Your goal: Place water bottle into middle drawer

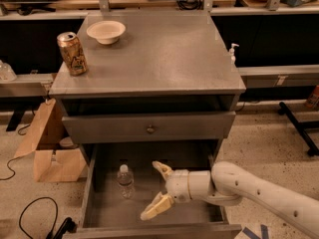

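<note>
The water bottle [125,181], clear with a white cap, stands upright on the floor of the open middle drawer [107,208], toward its left side. My gripper [155,190] is inside the drawer, to the right of the bottle and apart from it. Its two cream fingers [156,206] are spread wide and hold nothing. The white arm reaches in from the lower right.
A gold-brown drink can [73,53] and a white bowl [105,32] stand on the grey cabinet top [164,54]. A shut drawer front with a small knob [149,129] is above the open drawer. A cardboard box [50,148] and cables lie on the floor at left.
</note>
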You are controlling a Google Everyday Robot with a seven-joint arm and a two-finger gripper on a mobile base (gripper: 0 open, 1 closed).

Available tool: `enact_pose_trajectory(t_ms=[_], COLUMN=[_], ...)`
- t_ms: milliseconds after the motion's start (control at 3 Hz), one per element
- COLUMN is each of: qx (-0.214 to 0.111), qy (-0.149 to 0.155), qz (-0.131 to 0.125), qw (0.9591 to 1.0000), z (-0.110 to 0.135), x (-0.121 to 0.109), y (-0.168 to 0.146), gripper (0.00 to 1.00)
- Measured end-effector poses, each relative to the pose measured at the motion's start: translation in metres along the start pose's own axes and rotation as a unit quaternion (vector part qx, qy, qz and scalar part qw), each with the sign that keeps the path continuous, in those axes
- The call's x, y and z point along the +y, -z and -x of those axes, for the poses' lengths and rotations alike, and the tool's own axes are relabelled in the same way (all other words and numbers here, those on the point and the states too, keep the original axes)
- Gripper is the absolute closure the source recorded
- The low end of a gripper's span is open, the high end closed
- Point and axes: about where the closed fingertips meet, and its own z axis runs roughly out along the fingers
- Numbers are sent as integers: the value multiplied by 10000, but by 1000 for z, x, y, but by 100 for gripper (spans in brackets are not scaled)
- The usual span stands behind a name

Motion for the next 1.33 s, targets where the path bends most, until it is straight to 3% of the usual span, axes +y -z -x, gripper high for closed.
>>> enact_pose_trajectory(t_ms=[333, 667, 1000, 1333], qx=[228, 229, 460, 907], qy=[324, 324, 301, 256], qz=[-142, -142, -355, -732], qw=[9991, 9991, 9979, 9929], z=[29, 29, 43, 63], x=[-3, -3, -14, -25], y=[17, 17, 53, 123], gripper=[0, 0, 0, 0])
